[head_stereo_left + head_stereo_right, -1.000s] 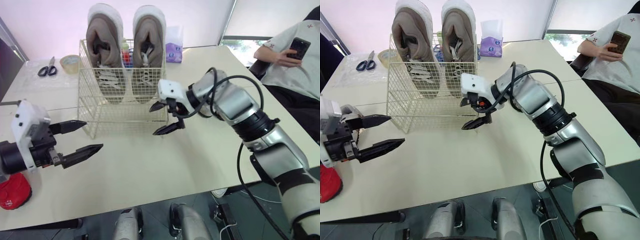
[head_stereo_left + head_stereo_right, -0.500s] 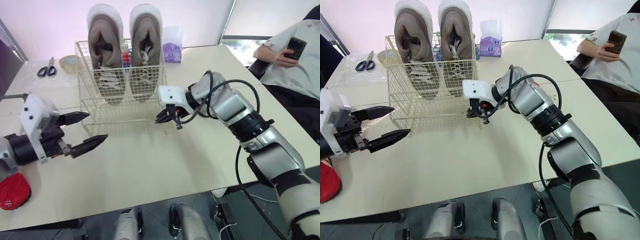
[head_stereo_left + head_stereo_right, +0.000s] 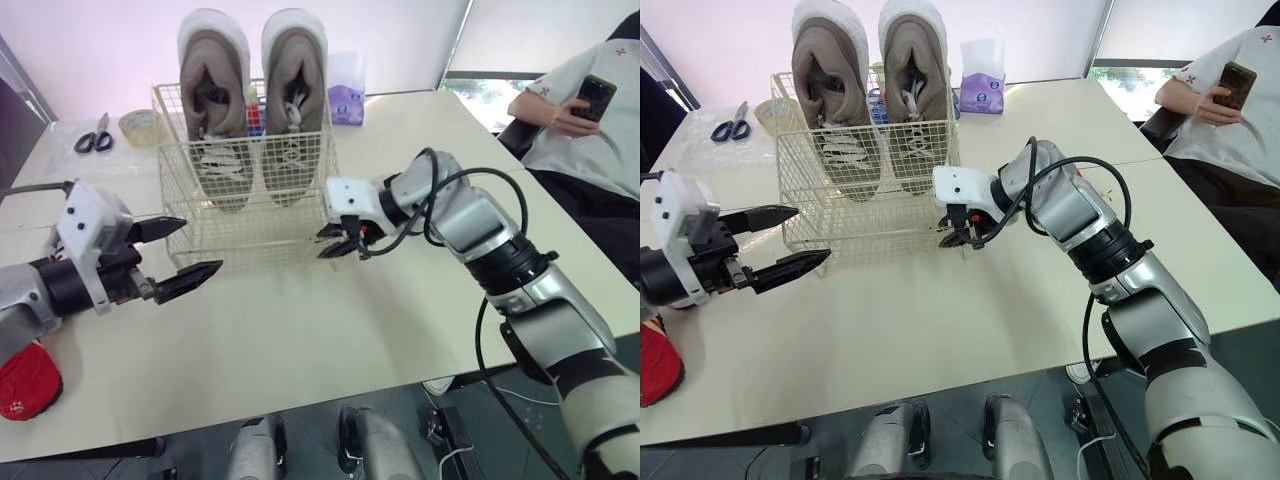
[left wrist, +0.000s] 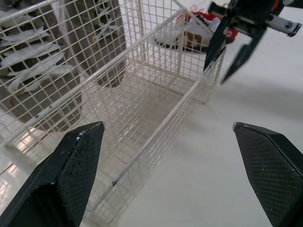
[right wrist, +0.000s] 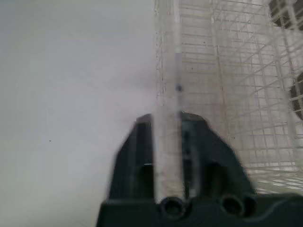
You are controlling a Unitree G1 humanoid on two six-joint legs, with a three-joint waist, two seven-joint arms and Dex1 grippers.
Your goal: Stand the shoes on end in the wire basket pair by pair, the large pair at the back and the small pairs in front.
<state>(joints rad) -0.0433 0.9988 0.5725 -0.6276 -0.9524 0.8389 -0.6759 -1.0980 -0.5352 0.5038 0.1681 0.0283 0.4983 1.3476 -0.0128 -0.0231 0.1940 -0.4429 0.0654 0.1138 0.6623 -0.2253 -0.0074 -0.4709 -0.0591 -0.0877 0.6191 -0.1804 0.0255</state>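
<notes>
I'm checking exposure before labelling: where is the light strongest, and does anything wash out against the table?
Left eye view: the window blind is brightest; the table is evenly lit, without glare. Right wrist view: the pale wire basket, between the right gripper's opening fingers, nearly merges with the pale table.

Basket (image 3: 250, 238) cream wire grid; shoes (image 3: 213, 90) taupe, white soles and laces; table (image 3: 300, 330) beige; tissue pack (image 3: 347, 102) purple; small shoe (image 3: 27, 382) red.

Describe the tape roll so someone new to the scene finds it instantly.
Find the wire basket holding two upright grey shoes. At its far left corner lies the tape roll, between basket and black-handled scissors: the only tan ring there.
</notes>
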